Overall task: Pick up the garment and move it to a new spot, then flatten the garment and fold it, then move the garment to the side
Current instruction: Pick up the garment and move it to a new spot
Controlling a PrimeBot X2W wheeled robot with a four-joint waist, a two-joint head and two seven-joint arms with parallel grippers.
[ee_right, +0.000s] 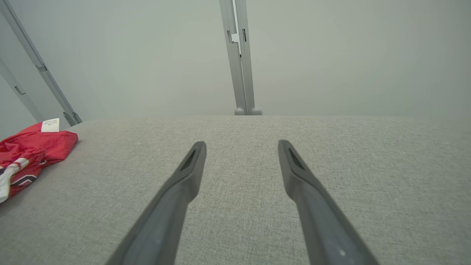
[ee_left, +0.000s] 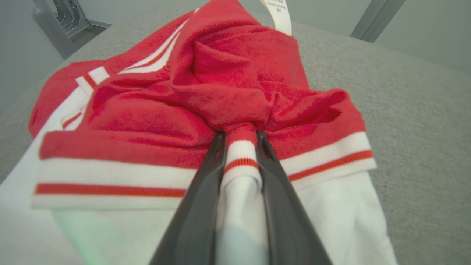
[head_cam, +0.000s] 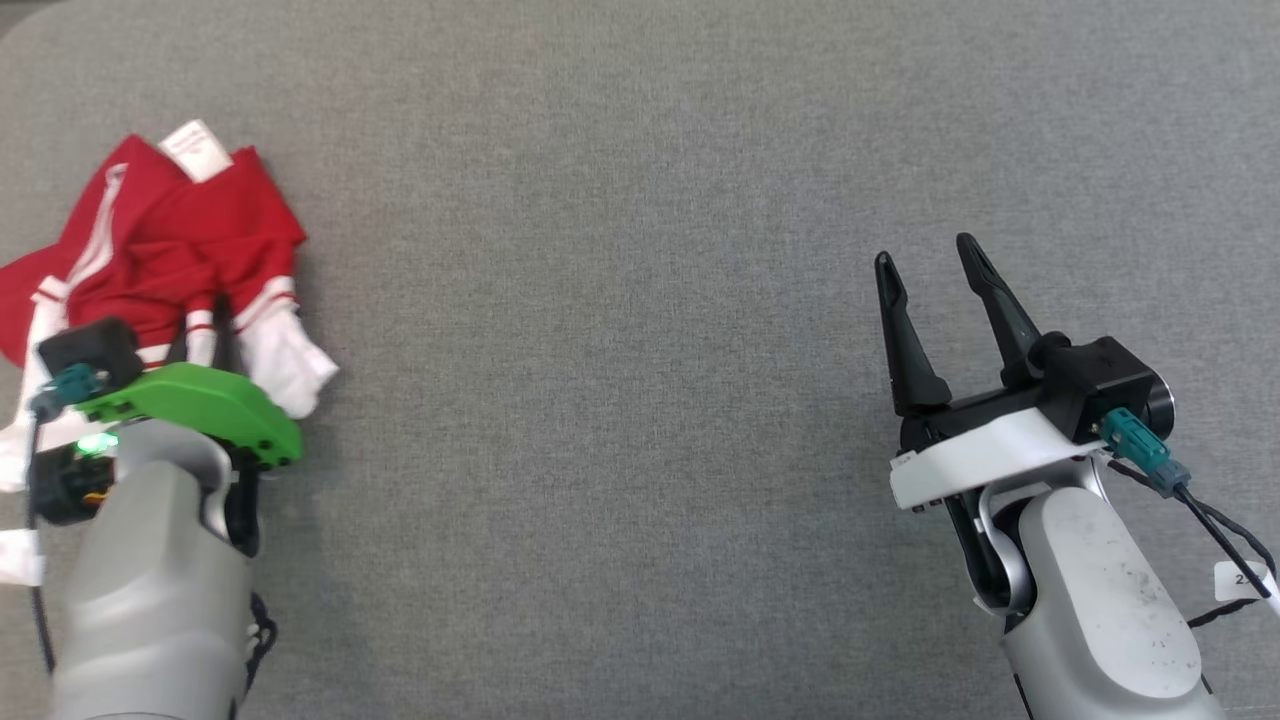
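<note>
The garment (head_cam: 160, 240) lies crumpled at the far left of the grey table, red with white sleeves and striped trim, a white label on its far edge. My left gripper (head_cam: 205, 325) is shut on a pinched fold of its striped cuff. In the left wrist view the two dark fingers clamp the white-and-red cuff of the garment (ee_left: 235, 84) between them, left gripper (ee_left: 240, 134). My right gripper (head_cam: 925, 260) hovers open over bare table far to the right. The right wrist view shows the right gripper (ee_right: 241, 145) with spread fingers and the garment (ee_right: 29, 151) at far left.
The grey fabric-covered table (head_cam: 620, 300) stretches wide between the two arms. Metal frame posts (ee_right: 241, 59) stand beyond the table's far edge. A cable and a white tag (head_cam: 1240, 575) hang from my right wrist.
</note>
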